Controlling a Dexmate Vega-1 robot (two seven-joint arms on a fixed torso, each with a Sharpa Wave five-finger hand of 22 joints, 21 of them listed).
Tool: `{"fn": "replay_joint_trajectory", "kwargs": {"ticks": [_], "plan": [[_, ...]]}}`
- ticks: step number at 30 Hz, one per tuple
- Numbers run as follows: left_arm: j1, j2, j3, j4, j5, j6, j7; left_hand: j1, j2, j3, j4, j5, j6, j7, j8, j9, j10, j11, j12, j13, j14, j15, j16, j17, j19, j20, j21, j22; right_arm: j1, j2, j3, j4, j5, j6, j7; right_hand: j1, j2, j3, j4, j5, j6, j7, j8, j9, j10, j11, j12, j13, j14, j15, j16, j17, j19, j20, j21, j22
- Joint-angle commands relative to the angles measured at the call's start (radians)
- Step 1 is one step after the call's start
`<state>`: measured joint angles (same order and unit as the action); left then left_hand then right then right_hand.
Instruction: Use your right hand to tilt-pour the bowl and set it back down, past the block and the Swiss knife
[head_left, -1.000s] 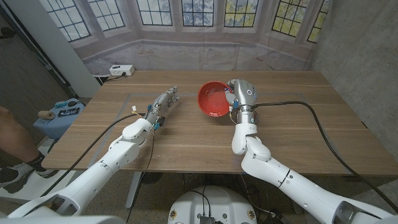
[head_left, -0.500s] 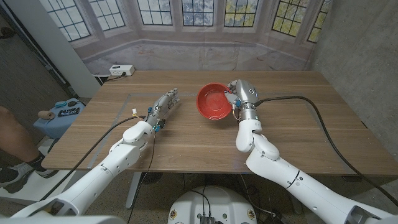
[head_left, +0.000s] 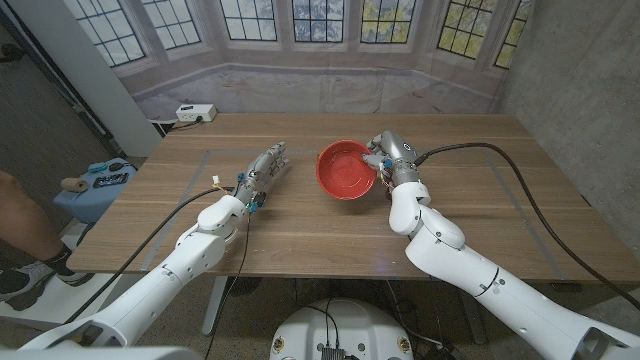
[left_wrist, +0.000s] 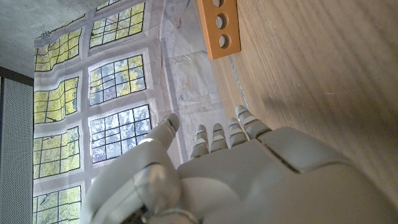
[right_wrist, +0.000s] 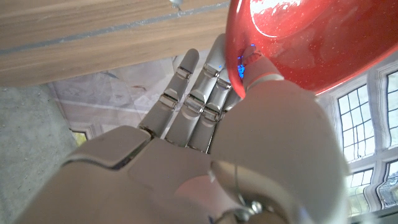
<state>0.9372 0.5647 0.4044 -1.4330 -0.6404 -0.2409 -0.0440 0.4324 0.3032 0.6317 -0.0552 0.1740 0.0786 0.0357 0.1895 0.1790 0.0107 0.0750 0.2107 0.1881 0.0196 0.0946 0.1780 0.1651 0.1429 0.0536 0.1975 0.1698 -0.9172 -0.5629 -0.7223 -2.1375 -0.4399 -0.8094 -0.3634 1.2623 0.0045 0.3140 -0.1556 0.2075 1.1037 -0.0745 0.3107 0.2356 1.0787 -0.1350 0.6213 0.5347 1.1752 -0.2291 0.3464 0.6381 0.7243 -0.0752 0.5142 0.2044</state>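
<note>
The red bowl (head_left: 347, 171) is being held by the right hand (head_left: 385, 157) at its rim on the 3 o'clock side; in the right wrist view the thumb (right_wrist: 261, 78) is seen pressed against the bowl's glossy wall with the fingers (right_wrist: 193, 99) reaching past the rim. Compared with a second ago, the bowl is now being shown less steeply tipped: its opening is being turned back from the robot toward upright, and it is being carried slightly toward 5 o'clock. The pour is therefore judged done, and the set-down is being started; whether the base is touching the tabletop (head_left: 500, 200) cannot be told.

The left hand (head_left: 262, 172) is being kept above the tabletop at about 9 o'clock of the bowl, well apart from it, fingers extended and holding nothing.

Counted: one bowl, two robot hands. One orange block (left_wrist: 218, 26) with round holes is being shown in the left wrist view, beyond the left fingertips. No Swiss knife can be made out.
</note>
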Motion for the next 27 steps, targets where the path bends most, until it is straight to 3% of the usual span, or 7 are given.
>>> {"fn": "replay_joint_trajectory", "kwargs": {"ticks": [1, 14, 27], "plan": [[-0.009, 0.004, 0.003, 0.009, -0.002, 0.003, -0.017, -0.134, -0.136, 0.008, -0.003, 0.004, 0.004, 0.002, -0.003, 0.002, 0.006, 0.001, -0.002, 0.004, 0.006, 0.006, 0.000, 0.005, 0.010, 0.000, -0.001, 0.005, 0.048, -0.070, -0.006, -0.092, 0.117, -0.114, 0.144, 0.012, 0.000, 0.001, -0.003, 0.007, 0.004, 0.005, -0.001, 0.001, 0.018, -0.006, 0.005, 0.002, 0.005, -0.011, -0.001, 0.006, -0.004, -0.084, 0.008, 0.000], [-0.009, -0.002, 0.002, 0.025, -0.009, -0.008, -0.029, -0.134, -0.136, 0.008, -0.004, 0.004, 0.004, 0.001, -0.004, 0.002, 0.006, 0.001, -0.002, 0.004, 0.006, 0.006, 0.000, 0.005, 0.010, 0.001, -0.001, 0.005, 0.122, -0.136, -0.047, -0.136, 0.225, -0.194, 0.210, 0.017, 0.000, 0.002, -0.004, 0.006, 0.005, 0.010, -0.004, 0.002, 0.020, -0.002, 0.003, -0.001, 0.011, -0.011, -0.009, 0.011, -0.006, -0.079, 0.016, -0.002], [0.018, 0.004, -0.015, 0.011, -0.024, -0.013, -0.013, -0.134, -0.136, 0.008, -0.004, 0.004, 0.007, 0.001, -0.002, 0.002, 0.008, 0.001, -0.002, 0.004, 0.006, 0.005, 0.000, 0.005, 0.010, 0.001, -0.001, 0.005, 0.168, -0.172, -0.075, -0.112, 0.338, -0.215, 0.228, 0.020, -0.001, 0.001, -0.003, 0.005, 0.006, 0.011, -0.007, 0.002, 0.019, 0.000, 0.002, 0.000, 0.015, -0.010, -0.017, 0.015, -0.008, -0.079, 0.022, -0.003]]}}
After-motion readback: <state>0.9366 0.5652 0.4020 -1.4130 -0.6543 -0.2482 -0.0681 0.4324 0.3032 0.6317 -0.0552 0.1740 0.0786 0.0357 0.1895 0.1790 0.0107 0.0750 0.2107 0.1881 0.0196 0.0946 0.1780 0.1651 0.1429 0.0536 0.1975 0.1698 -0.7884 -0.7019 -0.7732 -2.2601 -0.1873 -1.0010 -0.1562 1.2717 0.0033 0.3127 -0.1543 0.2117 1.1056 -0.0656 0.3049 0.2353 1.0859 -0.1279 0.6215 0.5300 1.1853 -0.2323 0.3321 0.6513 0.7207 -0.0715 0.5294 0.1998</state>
